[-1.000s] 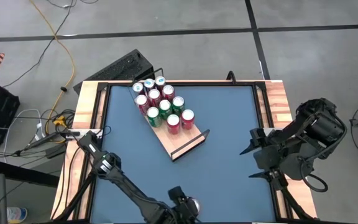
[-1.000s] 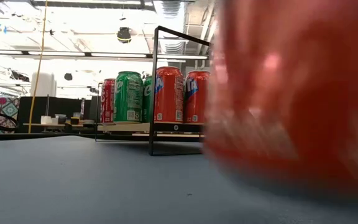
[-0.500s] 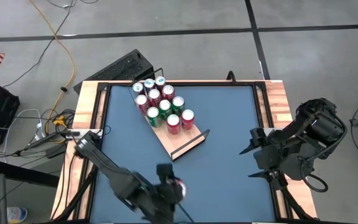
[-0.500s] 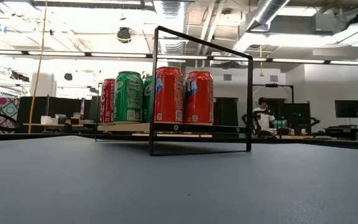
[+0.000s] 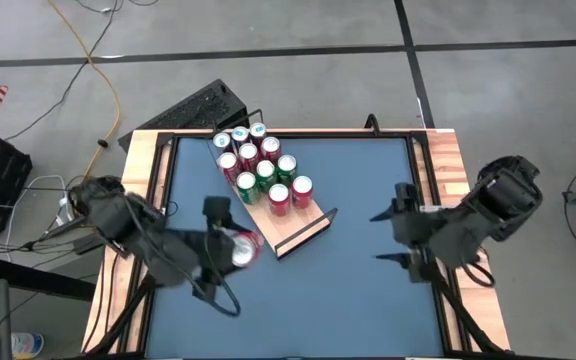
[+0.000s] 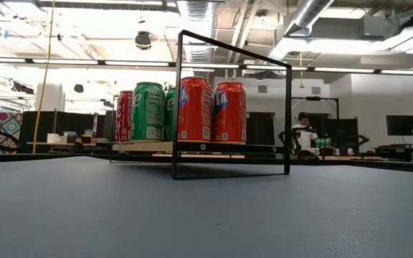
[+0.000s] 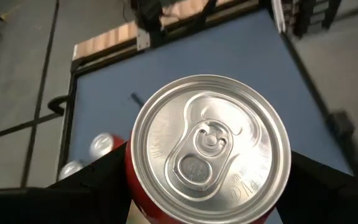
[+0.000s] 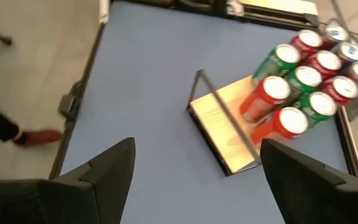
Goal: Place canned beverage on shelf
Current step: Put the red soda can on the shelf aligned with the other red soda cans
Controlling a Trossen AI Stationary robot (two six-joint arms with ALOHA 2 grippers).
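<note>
My left pincer (image 5: 230, 247) grips a red can (image 5: 243, 249), held above the bench (image 5: 358, 290) just beside the near, bare end of the shelf (image 5: 286, 227). Seen from above, the can is off the board, so the placing itself is not done. The far part of the shelf carries a block of red and green cans (image 5: 262, 168), standing in rows. My right pincer (image 5: 396, 236) waits over the right side of the bench, fingers spread, holding nothing.

From bench height, the shelf (image 6: 192, 147) shows as a thin wood board with a black rail (image 6: 231, 107) at its near end. Red and green cans (image 6: 181, 110) stand upright on it. Neither pincer nor the carried can appears here, which I judge means the can is held high.

At my left wrist, the can (image 7: 210, 149) fills the frame, silver top toward the camera, clamped between both dark fingers (image 7: 92, 186).

At my right wrist, the fingers (image 8: 104, 171) stand wide apart and empty. Beyond them the shelf (image 8: 222, 127) shows open board at its near end, room enough, I judge, for this can. What remains is to carry the can over that space, set it upright and let go.
</note>
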